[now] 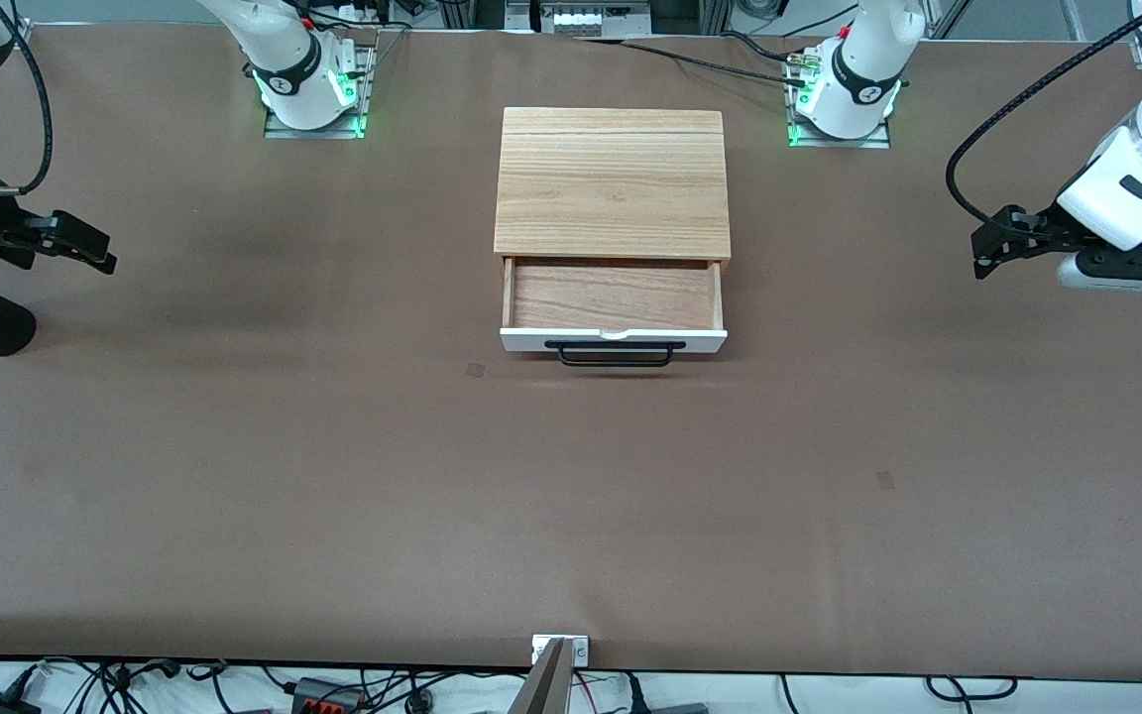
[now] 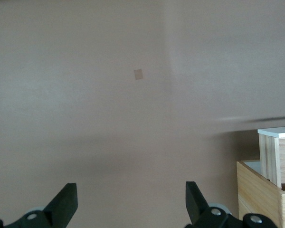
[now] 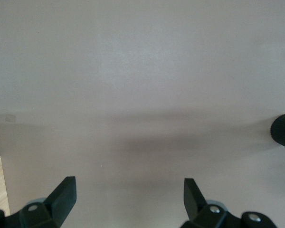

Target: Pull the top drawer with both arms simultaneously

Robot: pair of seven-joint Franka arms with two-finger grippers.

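- We see the light wooden cabinet (image 1: 613, 183) standing on the brown table (image 1: 234, 476), midway between the two arm bases.
- Its top drawer (image 1: 614, 307) is pulled out toward the front camera, so the light wood floor inside shows, with nothing lying in it.
- The drawer's white front panel (image 1: 614, 340) faces the front camera, and the long black bar handle (image 1: 616, 354) runs along it; nothing touches the handle.
- A small half-round notch (image 1: 615, 335) sits at the middle of the panel's upper edge.
- In the left wrist view a corner of the cabinet (image 2: 261, 192) and the drawer's side (image 2: 275, 154) show at the frame's edge.
- We find the left gripper (image 2: 131, 202) over bare table toward the left arm's end, well apart from the cabinet; its fingers (image 2: 66, 199) stand wide apart and hold nothing.
- The right gripper (image 3: 129, 197) hangs over bare table toward the right arm's end, also well apart from the cabinet; its fingers (image 3: 64, 192) are spread wide and empty.
- Both arms wait clear of the drawer.
- A small square mark (image 1: 475, 370) lies on the table near the drawer's front corner.
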